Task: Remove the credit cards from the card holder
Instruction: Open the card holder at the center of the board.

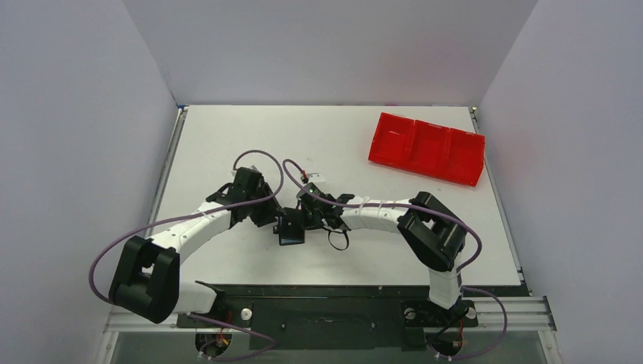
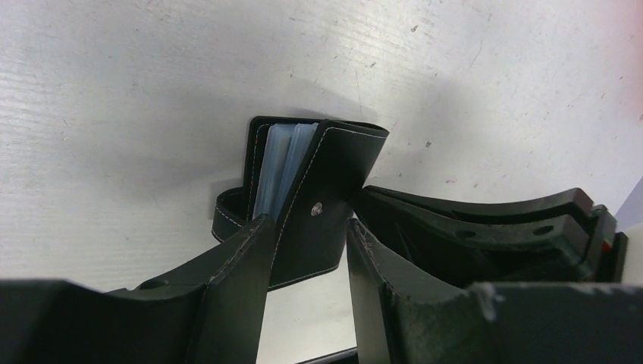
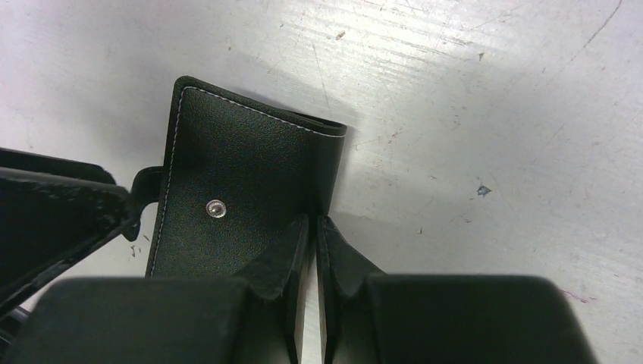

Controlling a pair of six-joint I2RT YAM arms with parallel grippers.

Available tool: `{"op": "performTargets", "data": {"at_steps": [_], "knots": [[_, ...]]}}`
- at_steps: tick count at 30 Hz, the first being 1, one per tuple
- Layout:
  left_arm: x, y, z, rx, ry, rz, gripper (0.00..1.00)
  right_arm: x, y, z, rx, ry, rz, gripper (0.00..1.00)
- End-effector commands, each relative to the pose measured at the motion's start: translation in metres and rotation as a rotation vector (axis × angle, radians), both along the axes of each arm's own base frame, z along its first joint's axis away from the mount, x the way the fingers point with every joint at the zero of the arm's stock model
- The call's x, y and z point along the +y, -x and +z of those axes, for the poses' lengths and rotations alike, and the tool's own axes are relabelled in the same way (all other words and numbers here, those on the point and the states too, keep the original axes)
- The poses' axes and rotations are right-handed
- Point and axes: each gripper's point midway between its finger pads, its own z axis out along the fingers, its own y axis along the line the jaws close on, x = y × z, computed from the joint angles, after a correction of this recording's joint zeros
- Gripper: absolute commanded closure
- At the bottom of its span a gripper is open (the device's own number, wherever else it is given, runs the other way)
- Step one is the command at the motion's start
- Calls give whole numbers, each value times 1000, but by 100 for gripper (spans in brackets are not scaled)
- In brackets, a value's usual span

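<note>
The card holder [image 2: 334, 163] is black leather with white stitching and a metal snap, and it stands half open on the table. Pale bluish leaves [image 2: 279, 163] show between its covers; I cannot make out the credit cards themselves. My left gripper [image 2: 307, 227] is open, its fingers still short of the card holder. My right gripper [image 3: 313, 221] is shut on the folded edge of the card holder [image 3: 243, 174]. From above, both grippers meet at the card holder [image 1: 290, 229] in the table's middle front, left gripper [image 1: 271, 216] on its left, right gripper [image 1: 309, 216] on its right.
A red three-compartment tray [image 1: 426, 148] lies at the back right of the white table [image 1: 318, 136]. A dark loop [image 1: 338, 241] hangs from the right gripper, just right of the holder. Purple cables arch over both arms.
</note>
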Motion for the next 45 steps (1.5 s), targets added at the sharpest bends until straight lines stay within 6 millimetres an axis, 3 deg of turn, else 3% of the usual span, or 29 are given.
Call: {"op": "performTargets", "data": {"at_steps": [1,5,15,26,31,45], "knots": [[-11,-11,-5,-40,32,-35,62,-29,3,-18,28,85,-29,96],[-7,-8,-13,-16,1,-41,62,-31,3,-20,34,83,-33,96],[27,5,-12,-18,-190,-51,61,-32,3,-21,41,81,-36,97],[13,10,-13,-28,-197,-131,54,-33,2,-22,43,84,-36,97],[15,8,-14,-24,-234,-134,54,-33,2,-21,43,84,-35,98],[20,10,-21,-3,-277,-130,76,-32,1,-21,43,81,-34,98]]}}
